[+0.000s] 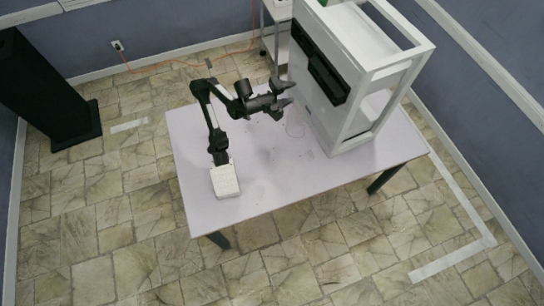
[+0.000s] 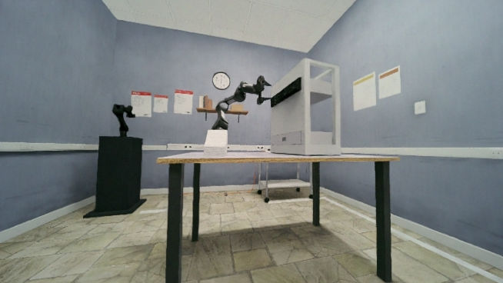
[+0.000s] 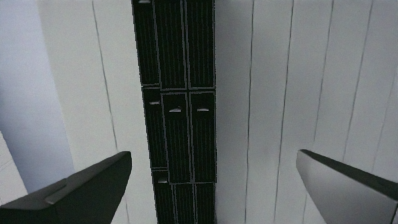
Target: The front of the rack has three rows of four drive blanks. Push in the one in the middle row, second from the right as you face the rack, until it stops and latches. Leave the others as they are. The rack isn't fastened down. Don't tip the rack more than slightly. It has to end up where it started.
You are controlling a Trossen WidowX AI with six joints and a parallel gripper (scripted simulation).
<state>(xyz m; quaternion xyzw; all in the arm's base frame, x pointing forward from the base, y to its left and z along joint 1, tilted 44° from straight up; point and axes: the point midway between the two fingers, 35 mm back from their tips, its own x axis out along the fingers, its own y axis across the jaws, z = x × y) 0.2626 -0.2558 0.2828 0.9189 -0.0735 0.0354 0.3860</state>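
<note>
Wrist view: the end effector (image 3: pixel 210 185), spread wide and empty, faces the rack's (image 3: pixel 300 75) drive blanks (image 3: pixel 176 135).

Rack (image 1: pixel 358 50) on table (image 1: pixel 291 187), arm base (image 1: pixel 225 183) opposite its front.

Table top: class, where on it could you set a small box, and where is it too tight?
Free: the pale lilac table between the white arm base and the white rack, plus the near edge. Tight: the far part under the open black gripper, right before the rack's front.
</note>
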